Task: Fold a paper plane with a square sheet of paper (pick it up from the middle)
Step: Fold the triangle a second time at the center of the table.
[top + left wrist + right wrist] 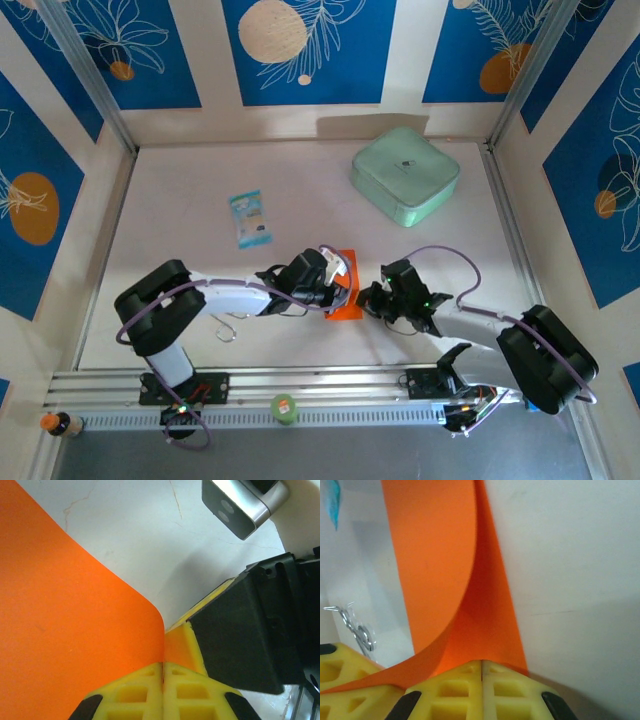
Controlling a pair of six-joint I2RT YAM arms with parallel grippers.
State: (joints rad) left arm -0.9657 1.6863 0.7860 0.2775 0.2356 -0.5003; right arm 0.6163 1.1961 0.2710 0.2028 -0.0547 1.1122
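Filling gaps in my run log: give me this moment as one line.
left gripper: shut on square sheet of paper | right gripper: shut on it too | sheet: curved over, not yet a plane

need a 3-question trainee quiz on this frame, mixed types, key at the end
1. True or false: the left gripper and the right gripper are both shut on the orange sheet.
2. Which thing sits at the far right of the table? A) mint-green box B) blue-and-white packet C) metal hook
3. One word: between the grippers, is the sheet flat or curved?
Key: 1 true; 2 A; 3 curved.
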